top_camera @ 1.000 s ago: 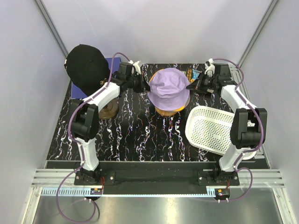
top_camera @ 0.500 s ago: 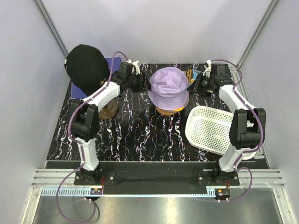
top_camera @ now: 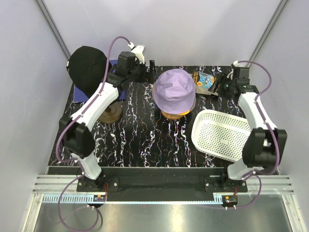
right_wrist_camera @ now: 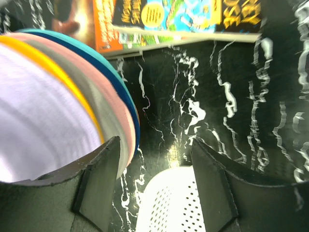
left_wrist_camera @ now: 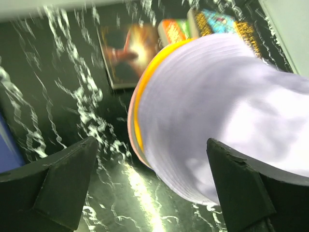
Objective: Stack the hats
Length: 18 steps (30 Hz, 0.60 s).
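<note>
A lavender bucket hat (top_camera: 174,91) tops a stack of hats at the table's back middle, with an orange brim (top_camera: 176,114) showing under it. In the right wrist view the stack's edges show in layers: lavender (right_wrist_camera: 34,130), orange, pale, pink (right_wrist_camera: 113,104) and blue-teal (right_wrist_camera: 128,94). A black cap (top_camera: 87,70) sits on a head form at the back left. My left gripper (top_camera: 151,68) hangs open just left of the lavender hat (left_wrist_camera: 217,111), holding nothing. My right gripper (top_camera: 218,85) is open to the right of the stack, apart from it.
A white perforated basket (top_camera: 219,134) lies tilted at the right front, my right gripper (right_wrist_camera: 157,186) behind its back rim. Colourful books (top_camera: 203,79) lie behind the stack. A blue sheet (top_camera: 118,79) and a round wooden base (top_camera: 112,113) sit at the left.
Both grippers have opened and let go of the lavender hat, which now rests on the stack. The left one drew back and up, the right one pulled away to the right.
</note>
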Each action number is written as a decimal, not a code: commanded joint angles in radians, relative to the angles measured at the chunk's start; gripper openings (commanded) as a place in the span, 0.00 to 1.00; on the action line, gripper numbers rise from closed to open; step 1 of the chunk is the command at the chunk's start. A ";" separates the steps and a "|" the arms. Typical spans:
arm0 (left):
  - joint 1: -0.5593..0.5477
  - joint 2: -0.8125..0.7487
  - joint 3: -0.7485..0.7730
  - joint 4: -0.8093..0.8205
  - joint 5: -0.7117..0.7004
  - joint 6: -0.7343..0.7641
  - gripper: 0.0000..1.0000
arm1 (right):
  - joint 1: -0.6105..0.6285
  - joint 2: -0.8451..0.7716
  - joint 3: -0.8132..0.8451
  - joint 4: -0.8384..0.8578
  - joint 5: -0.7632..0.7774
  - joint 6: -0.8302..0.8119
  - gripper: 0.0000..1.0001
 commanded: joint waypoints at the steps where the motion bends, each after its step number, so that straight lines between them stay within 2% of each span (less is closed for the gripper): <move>1: -0.099 -0.127 0.040 -0.011 -0.196 0.181 0.99 | 0.004 -0.134 -0.065 0.049 0.099 -0.028 0.69; 4: -0.165 -0.213 0.016 -0.013 -0.312 0.227 0.99 | 0.004 -0.211 -0.136 0.128 0.116 -0.014 0.69; 9: -0.173 -0.424 -0.102 -0.025 -0.401 0.124 0.99 | 0.004 -0.363 -0.274 0.300 0.110 0.010 0.70; 13: -0.179 -0.631 -0.320 -0.019 -0.465 0.051 0.99 | 0.004 -0.485 -0.361 0.395 0.121 0.020 0.70; 18: -0.182 -0.851 -0.512 -0.034 -0.559 -0.012 0.99 | 0.004 -0.578 -0.426 0.403 0.159 0.017 0.71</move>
